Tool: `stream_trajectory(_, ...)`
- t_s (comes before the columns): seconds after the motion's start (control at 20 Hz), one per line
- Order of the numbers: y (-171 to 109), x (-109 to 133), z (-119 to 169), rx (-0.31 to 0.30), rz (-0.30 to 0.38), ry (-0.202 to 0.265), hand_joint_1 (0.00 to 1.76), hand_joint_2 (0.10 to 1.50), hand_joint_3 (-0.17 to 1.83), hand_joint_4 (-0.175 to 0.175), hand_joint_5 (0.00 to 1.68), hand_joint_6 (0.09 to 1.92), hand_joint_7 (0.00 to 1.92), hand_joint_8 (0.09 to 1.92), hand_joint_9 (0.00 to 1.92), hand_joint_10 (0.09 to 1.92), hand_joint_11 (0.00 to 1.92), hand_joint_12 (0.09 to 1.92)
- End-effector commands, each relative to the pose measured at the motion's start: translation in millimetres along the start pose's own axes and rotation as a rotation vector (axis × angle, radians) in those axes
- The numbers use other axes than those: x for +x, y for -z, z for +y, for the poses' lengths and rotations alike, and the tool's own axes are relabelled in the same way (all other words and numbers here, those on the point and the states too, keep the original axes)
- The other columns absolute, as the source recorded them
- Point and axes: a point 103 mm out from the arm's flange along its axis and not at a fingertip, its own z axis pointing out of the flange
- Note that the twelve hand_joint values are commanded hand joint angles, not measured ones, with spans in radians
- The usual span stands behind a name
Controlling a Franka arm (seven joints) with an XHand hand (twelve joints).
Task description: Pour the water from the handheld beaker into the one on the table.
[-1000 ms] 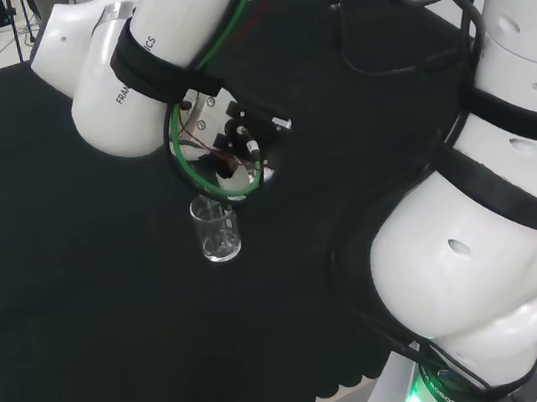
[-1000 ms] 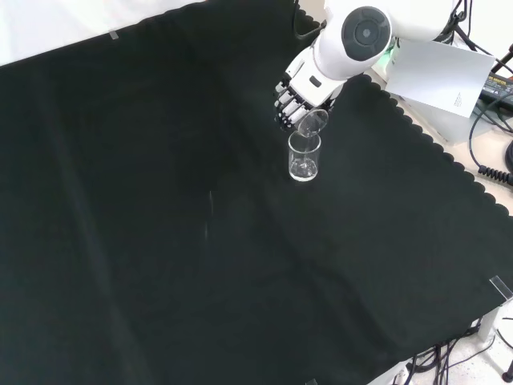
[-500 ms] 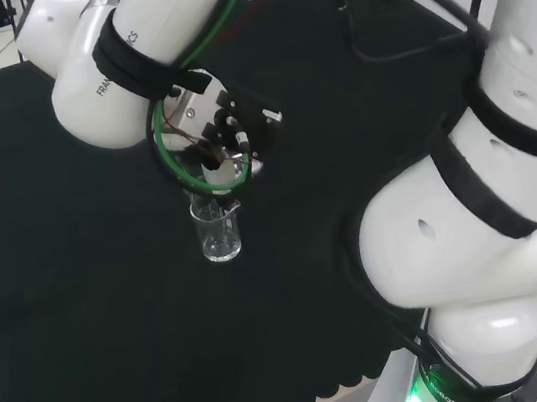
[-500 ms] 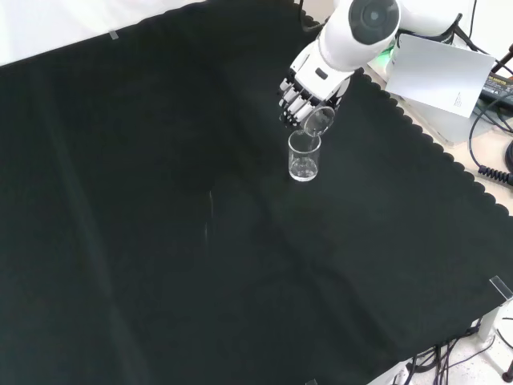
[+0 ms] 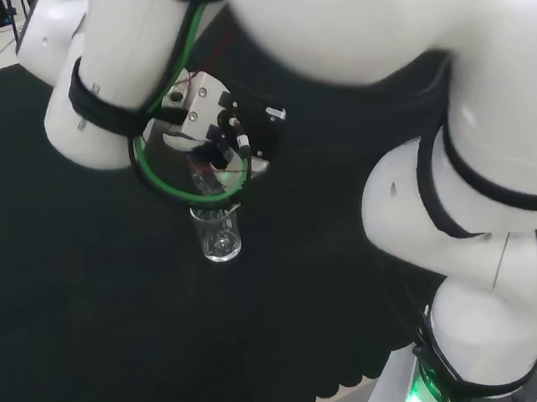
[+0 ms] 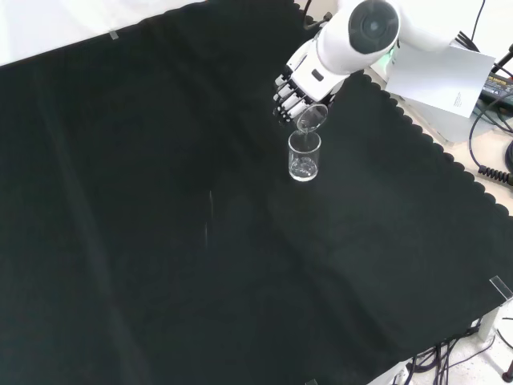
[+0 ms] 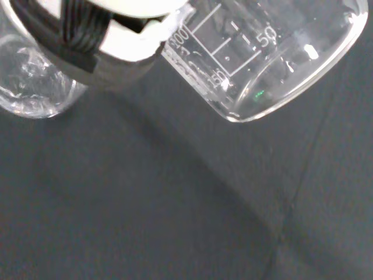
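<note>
A: Now the hand has its fingers curled round the tilted handheld beaker, lip right above the table beaker just below it.

B: Risky; any sideways drift of that lip probably sends water onto the cloth.

- You have the black cloth with its scalloped edge covering the bench.
- A white sheet of paper lies past the cloth's edge, cables near it.

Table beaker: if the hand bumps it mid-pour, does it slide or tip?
The table beaker is taller than it is wide, so a knock near its rim would likely tip it. It stands on black cloth, which probably resists sliding. It looks like clear glass, so likely fragile. The handheld beaker is tilted just above it.
</note>
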Motion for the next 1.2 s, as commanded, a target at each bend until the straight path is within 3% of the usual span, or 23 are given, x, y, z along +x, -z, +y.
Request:
stream_trajectory(0.05,-13.3,9.2,6.8,0.042,-0.009,0.012,1.18,1.04,-0.17,-0.034,1.37,0.37,1.51,0.76,1.74,0.36,1.44,0.62)
stream_trajectory(0.7,-16.2,-1.4,4.7,0.017,0.022,0.008,1.18,1.04,-0.17,-0.035,1.37,0.38,1.5,0.76,1.74,0.37,1.44,0.62)
stream_trajectory(1.2,-18.3,-10.3,1.7,-0.023,0.143,0.018,1.18,1.04,-0.17,-0.03,1.36,0.39,1.5,0.76,1.74,0.37,1.45,0.62)
